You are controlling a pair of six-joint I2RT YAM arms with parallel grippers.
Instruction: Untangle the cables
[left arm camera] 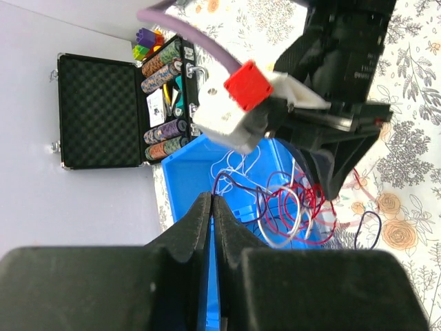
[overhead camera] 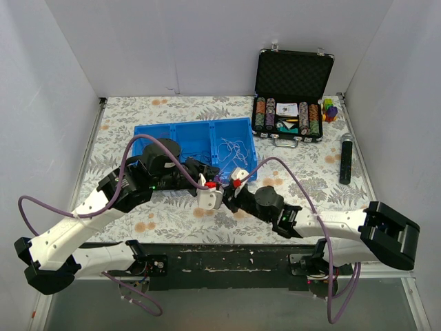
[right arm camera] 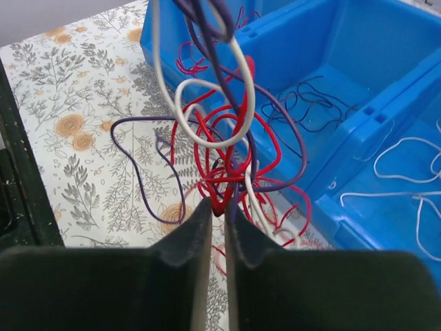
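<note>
The cables are a tangle of red, white and dark purple wires (right arm camera: 224,138) hanging between my two grippers, over the front edge of a blue tray (right arm camera: 358,83). In the top view the tangle (overhead camera: 220,182) is almost hidden by the grippers. My left gripper (left arm camera: 212,201) is shut on a dark purple wire that leads to the tangle (left arm camera: 296,207). My right gripper (right arm camera: 222,207) is shut on a red loop at the bottom of the tangle. In the top view the left gripper (overhead camera: 213,181) and right gripper (overhead camera: 227,187) nearly meet tip to tip.
The blue tray (overhead camera: 158,131) has three compartments, with loose white wires (overhead camera: 234,147) in the right one and dark wires (right arm camera: 317,110) in another. An open black poker-chip case (overhead camera: 293,69), coloured blocks (overhead camera: 329,109) and a black cylinder (overhead camera: 346,158) lie at the back right.
</note>
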